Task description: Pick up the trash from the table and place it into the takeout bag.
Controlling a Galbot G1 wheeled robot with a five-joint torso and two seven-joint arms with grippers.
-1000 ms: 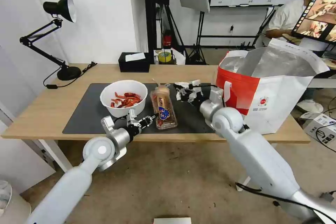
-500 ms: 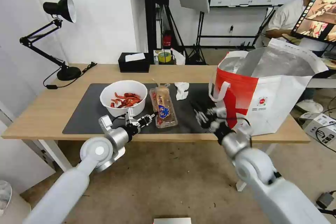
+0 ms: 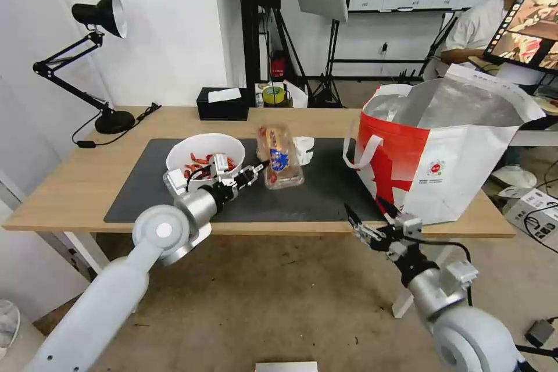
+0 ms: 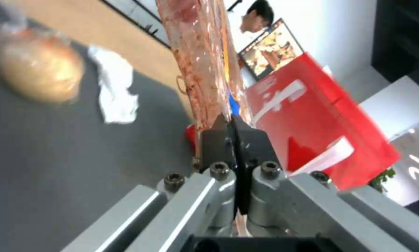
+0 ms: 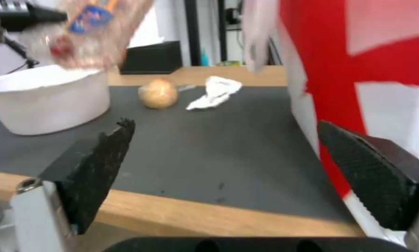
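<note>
Lamp (image 3: 99,14): black desk lamp at the far left corner of the bench (image 3: 70,186); not my concern.
Bowl (image 3: 204,158): white, round, red crayfish shells inside, standing on the dark grey mat (image 3: 314,197). I judge it stiff but loose-filled; I would take it by the rim and keep it level.
Left claw (image 3: 253,172): clenched on the end edge of the clear tray, just right of the bowl, above the mat.
Clear tray (image 3: 280,157): lifted off the mat, hanging tilted from the left claw, red bits and a blue label showing through. I judge it light, thin and slippery, apt to flex or swing from an edge pinch; the left wrist view shows the pads meeting on a narrow lip only.
Beige-filled bag (image 5: 159,92): small, rounded, lying on the mat behind the tray; soft, I judge, best pinched at its gathered neck.
Tissue (image 3: 303,150): crumpled, white, on the mat just beside the beige bag; nearly weightless, any pinch serves.
Right claw (image 3: 373,222): released, jaws wide apart, holding nothing, low at the bench's front edge near the bag's corner.
Takeout bag (image 3: 442,151): white and red, foil-lined, mouth open, upright on the right end of the bench.
Hidden: the head view loses the beige bag behind the lifted tray; I cannot see the bottom of the takeout bag's inside, nor what it holds.
</note>
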